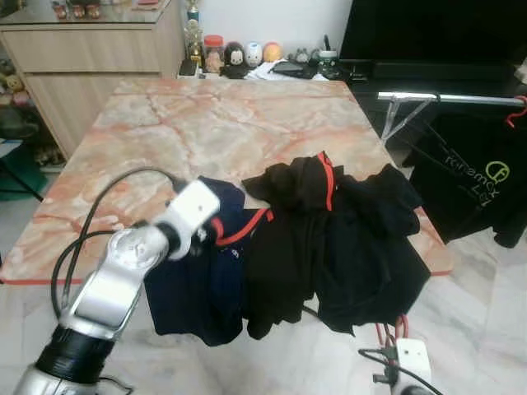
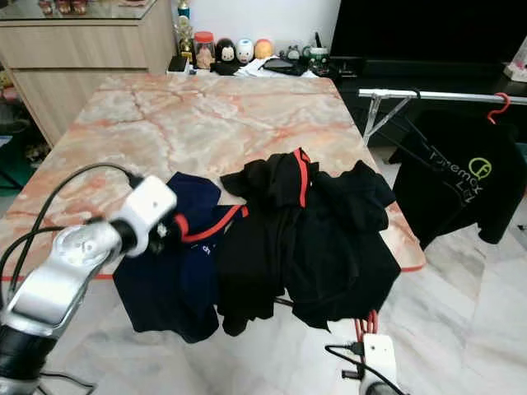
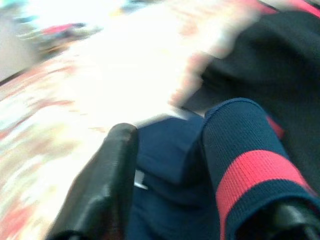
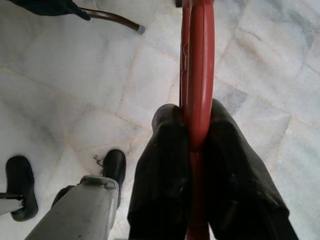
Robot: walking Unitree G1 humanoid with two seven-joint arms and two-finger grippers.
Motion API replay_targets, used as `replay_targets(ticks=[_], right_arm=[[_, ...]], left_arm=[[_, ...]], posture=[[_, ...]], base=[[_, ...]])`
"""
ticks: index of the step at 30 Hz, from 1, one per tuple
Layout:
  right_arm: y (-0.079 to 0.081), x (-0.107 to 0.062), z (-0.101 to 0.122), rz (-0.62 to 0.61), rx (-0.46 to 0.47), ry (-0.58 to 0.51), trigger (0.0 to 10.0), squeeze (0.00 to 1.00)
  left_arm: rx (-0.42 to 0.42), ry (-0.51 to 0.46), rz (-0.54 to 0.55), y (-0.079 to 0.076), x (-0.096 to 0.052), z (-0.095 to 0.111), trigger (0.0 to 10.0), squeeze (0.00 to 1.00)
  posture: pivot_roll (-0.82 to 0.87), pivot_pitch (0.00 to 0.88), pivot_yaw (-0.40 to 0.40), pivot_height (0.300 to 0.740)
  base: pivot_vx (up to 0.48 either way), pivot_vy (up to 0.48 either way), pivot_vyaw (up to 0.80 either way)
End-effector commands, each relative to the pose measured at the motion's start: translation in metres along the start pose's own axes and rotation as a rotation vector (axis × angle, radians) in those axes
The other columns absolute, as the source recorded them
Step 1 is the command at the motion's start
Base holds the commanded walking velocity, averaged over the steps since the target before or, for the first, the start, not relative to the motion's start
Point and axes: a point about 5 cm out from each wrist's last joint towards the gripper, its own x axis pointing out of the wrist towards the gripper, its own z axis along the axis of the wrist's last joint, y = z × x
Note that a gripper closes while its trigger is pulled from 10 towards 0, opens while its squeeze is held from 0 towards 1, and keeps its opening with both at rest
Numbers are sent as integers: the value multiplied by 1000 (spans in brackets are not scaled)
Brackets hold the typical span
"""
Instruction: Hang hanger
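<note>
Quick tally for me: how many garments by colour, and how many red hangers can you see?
Navy garments on the table: 1
Black garments on the table: 1 pile, number unclear
Black printed T-shirt on the rail: 1
Red hangers: 2, one in the right gripper, one hooked on the rail
Total: 5

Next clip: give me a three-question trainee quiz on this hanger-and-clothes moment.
1. True or false: the right end effector is clamped on a red hanger.
2. What does the left end effector straddle: A) navy collar with red stripe, B) black shirt on the rack, C) jar?
3. Fill in: the clothes pile drapes over the near edge of the marble ____.

Key: 1 true; 2 A; 3 table.
</note>
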Motion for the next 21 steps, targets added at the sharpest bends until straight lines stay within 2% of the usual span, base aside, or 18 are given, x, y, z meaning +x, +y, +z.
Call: replay_targets(ticks=[1,2,3,5,7,9,11,12,15,17,18,19,20,21], right_arm=[[-3,0,-1,-12,-1,5,10000,0],[-3,0,-1,-12,0,5,10000,0],[-3,0,-1,-13,1,5,10000,0],[-3,0,-1,-12,1,5,10000,0],[-3,0,-1,-12,2,4,10000,0],[-3,0,-1,-11,2,3,10000,0],[-3,0,-1,-11,1,3,10000,0],[-3,0,-1,-11,0,3,10000,0],[-3,0,-1,-14,-2,3,10000,0],[-3,0,-1,-15,-1,3,10000,0],[-3,0,-1,-16,-1,3,10000,0],[-3,0,-1,-16,-1,4,10000,0],[-3,0,-1,-16,-1,4,10000,0],[-3,0,-1,-15,-2,4,10000,0]], left_arm=[[-28,81,36,4,-1,-11,10000,1000],[37,83,-91,-9,-3,-11,10000,1000],[46,89,-164,-17,-5,-12,10000,1000],[69,92,-400,-40,-16,-13,10000,1000],[36,78,-442,-41,-20,-12,10000,1000],[55,78,-353,-30,-16,-12,10000,1000],[40,96,-220,-17,-10,-13,10000,1000],[5,85,-23,2,-2,-11,10000,1000],[-66,27,154,15,1,-2,10000,1000],[-103,33,199,17,1,-2,10000,1000],[-75,77,61,-1,0,-8,10000,1000],[10,107,-170,-27,-5,-14,10000,1000],[50,112,-264,-36,-9,-16,10000,1000],[42,123,-379,-48,-16,-19,10000,1000]], posture=[[136,0,-61,740],[134,0,-61,740],[135,0,-61,740],[136,0,-60,740],[137,0,-59,740],[137,0,-59,740],[140,0,-59,740],[143,0,-60,740],[141,0,-58,740],[139,0,-56,740],[135,0,-55,740],[138,0,-56,740],[138,0,-56,740],[133,0,-55,740]], base=[[0,0,0],[0,0,0],[0,0,0],[0,0,0],[0,0,0],[0,0,0],[0,0,0],[0,0,0],[0,0,0],[0,0,0],[0,0,0],[0,0,0],[0,0,0],[0,0,0]])
